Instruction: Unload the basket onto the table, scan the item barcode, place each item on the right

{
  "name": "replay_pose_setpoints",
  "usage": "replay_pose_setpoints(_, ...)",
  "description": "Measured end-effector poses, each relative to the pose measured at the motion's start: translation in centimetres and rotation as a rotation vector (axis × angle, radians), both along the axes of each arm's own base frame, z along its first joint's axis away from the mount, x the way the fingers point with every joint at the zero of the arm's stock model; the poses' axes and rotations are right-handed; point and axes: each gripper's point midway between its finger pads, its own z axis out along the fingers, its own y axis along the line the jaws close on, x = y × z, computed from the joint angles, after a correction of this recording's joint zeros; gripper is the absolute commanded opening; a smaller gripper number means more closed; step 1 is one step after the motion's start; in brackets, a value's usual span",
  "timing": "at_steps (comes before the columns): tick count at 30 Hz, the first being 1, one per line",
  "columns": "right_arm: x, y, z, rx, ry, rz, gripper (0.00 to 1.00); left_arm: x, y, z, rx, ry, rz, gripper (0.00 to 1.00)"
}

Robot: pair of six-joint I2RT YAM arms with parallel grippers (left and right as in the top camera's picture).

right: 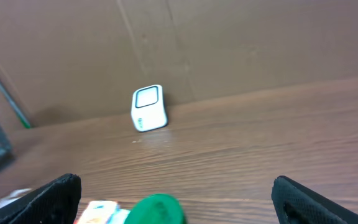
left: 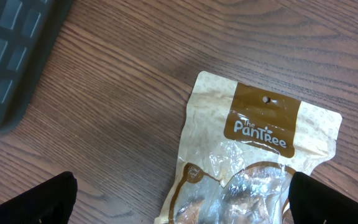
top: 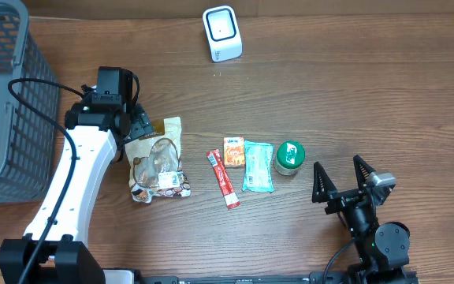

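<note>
The snack pouch (left: 247,162) lies flat on the table (top: 369,87), left of centre, with its brown header towards the far edge and its clear window facing up. We judge it light, soft and crinkly, with a slick film that could slide between the fingers. The flat sealed header, or a side seam, looks like the firmest place to pinch, since the bulging middle would only buckle. The left pincer (left: 185,202) hangs over the header end with its jaws spread wide, holding nothing. Its fingertips (left: 42,199) only just enter the wrist view, so we cannot tell how close they are to the film. A pale patch near the pouch's lower end might be a label, but we cannot make out a barcode, which may be underneath. The scanner (top: 222,33) stands at the far edge, well apart from the pouch. The right pincer (top: 342,177) is wide open and empty near the green-lidded jar (top: 289,157).
</note>
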Motion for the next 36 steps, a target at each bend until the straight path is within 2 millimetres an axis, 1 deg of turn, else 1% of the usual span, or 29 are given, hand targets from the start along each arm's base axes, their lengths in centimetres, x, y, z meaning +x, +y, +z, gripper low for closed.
replay_pose_setpoints(2,-0.1,0.3,-0.2,0.026,0.017,0.019,1.00,0.0,0.0,0.0,0.000,0.000,0.000,1.00)
replay_pose_setpoints(5,-0.3,0.7,-1.3,0.040,0.072,0.042,1.00,0.0,0.0,0.0,0.000,0.000,0.000,1.00)
replay_pose_setpoints(7,-0.6,0.8,-1.2,0.038,0.100,0.046,1.00,0.0,0.0,0.0,0.000,0.000,0.000,1.00)
replay_pose_setpoints(8,-0.8,0.8,-0.9,0.036,0.109,0.049,1.00,0.0,0.0,0.0,0.000,0.000,0.000,1.00)
replay_pose_setpoints(10,-1.4,0.7,0.7,0.017,0.112,0.052,1.00,0.0,0.0,0.0,0.000,0.000,0.000,1.00)
replay_pose_setpoints(13,-2.6,0.3,4.8,-0.009,0.070,0.047,1.00,0.0,0.0,0.0,0.000,0.000,0.000,1.00)
replay_pose_setpoints(15,-3.5,0.1,8.3,-0.023,0.030,0.046,1.00,0.0,0.0,0.0,-0.001,0.000,0.000,0.99)
replay_pose_setpoints(19,-4.4,-0.1,13.4,-0.034,0.006,0.042,1.00,0.0,0.0,0.0,-0.001,0.000,-0.001,1.00)
replay_pose_setpoints(21,-4.5,-0.1,14.9,-0.043,0.048,0.042,1.00,0.0,0.0,0.0,-0.002,0.001,0.000,1.00)
replay_pose_setpoints(22,-4.4,-0.1,16.0,-0.049,0.083,0.044,1.00,0.0,0.0,0.0,-0.003,0.001,-0.001,0.99)
replay_pose_setpoints(26,-3.6,0.1,18.4,-0.051,0.228,0.045,1.00,0.0,-0.1,0.0,-0.003,-0.001,-0.001,0.99)
replay_pose_setpoints(28,-3.0,0.3,19.1,-0.045,0.334,0.046,1.00,0.0,-0.1,0.0,-0.004,0.001,-0.001,1.00)
replay_pose_setpoints(30,-2.1,0.5,19.8,-0.035,0.388,0.045,1.00,0.0,-0.1,0.0,-0.003,-0.001,-0.001,1.00)
replay_pose_setpoints(33,-0.1,1.2,20.6,-0.018,0.446,0.057,1.00,0.0,-0.1,0.0,-0.004,-0.001,-0.001,1.00)
replay_pose_setpoints(34,0.5,1.5,20.5,-0.012,0.462,0.067,0.89,0.0,-0.1,0.0,-0.004,-0.001,-0.001,1.00)
replay_pose_setpoints(36,1.7,2.5,19.9,0.000,0.497,0.105,0.58,0.0,-0.1,0.0,-0.004,-0.001,-0.001,1.00)
